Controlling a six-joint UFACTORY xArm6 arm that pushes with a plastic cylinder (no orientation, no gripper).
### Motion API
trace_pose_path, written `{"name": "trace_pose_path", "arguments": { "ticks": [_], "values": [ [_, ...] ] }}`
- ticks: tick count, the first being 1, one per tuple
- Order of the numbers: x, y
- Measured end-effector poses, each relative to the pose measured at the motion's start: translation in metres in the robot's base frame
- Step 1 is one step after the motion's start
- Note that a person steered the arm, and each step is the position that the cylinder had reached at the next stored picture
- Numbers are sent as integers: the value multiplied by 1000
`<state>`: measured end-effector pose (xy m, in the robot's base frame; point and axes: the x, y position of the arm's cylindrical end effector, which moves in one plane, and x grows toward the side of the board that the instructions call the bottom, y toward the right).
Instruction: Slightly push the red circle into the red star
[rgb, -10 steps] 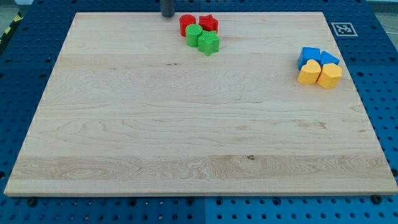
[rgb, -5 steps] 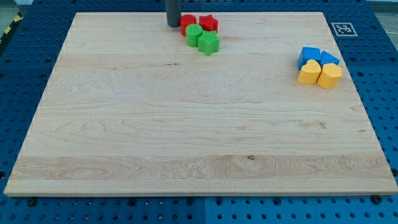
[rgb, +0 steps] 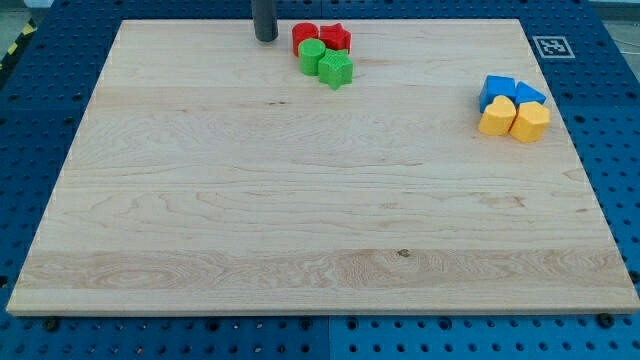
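The red circle (rgb: 304, 37) sits near the view's top, touching the red star (rgb: 336, 37) on its right. A green circle (rgb: 313, 55) and a green star (rgb: 336, 70) lie just below them, all packed together. My tip (rgb: 265, 38) stands on the board to the left of the red circle, with a small gap between them.
At the view's right, a blue block (rgb: 494, 90) and a blue triangle (rgb: 527, 94) sit above a yellow block (rgb: 496, 119) and a yellow heart-like block (rgb: 530, 121). A marker tag (rgb: 552, 46) is at the board's top right corner.
My tip came in beside the red circle, nudged it slightly right against the red star, then backed off a little to the left.
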<state>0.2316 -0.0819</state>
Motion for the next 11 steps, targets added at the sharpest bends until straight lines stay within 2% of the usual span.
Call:
{"name": "trace_pose_path", "arguments": {
  "ticks": [5,7,9,11],
  "values": [
    [1,52],
    [-1,49],
    [-39,48],
    [-38,115]
  ]
}}
